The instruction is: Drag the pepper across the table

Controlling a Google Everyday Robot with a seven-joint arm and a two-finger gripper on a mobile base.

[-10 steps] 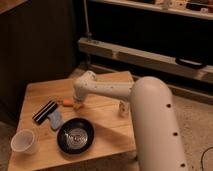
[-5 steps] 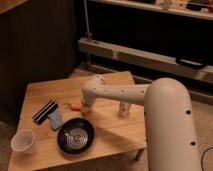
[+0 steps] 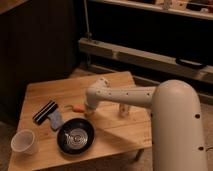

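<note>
Pepper (image 3: 78, 107) lies on the table (image 3: 107, 82) near the middle of the top, stem end pointing left, just above the rim of the black bowl (image 3: 75, 136). Tool (image 3: 90, 111) is down at the pepper's right end, under the white arm's elbow housing (image 3: 100, 92); the housing hides it.

Risks from here, as judgement:
1. Contact is at 1 end of a slender, tapered body. A push off its axis would likely spin or roll the pepper away rather than drag it.
2. The bowl is close below. A drag heading toward the near edge could wedge the pepper against the rim or nudge the bowl.
3. To the left sit the black box (image 3: 44, 111) and a crumpled blue item (image 3: 55, 120); a leftward drag would run into them. White cup (image 3: 24, 142) is well apart, low concern.
4. Too little downward pressure: tool slides over the pepper.
</note>
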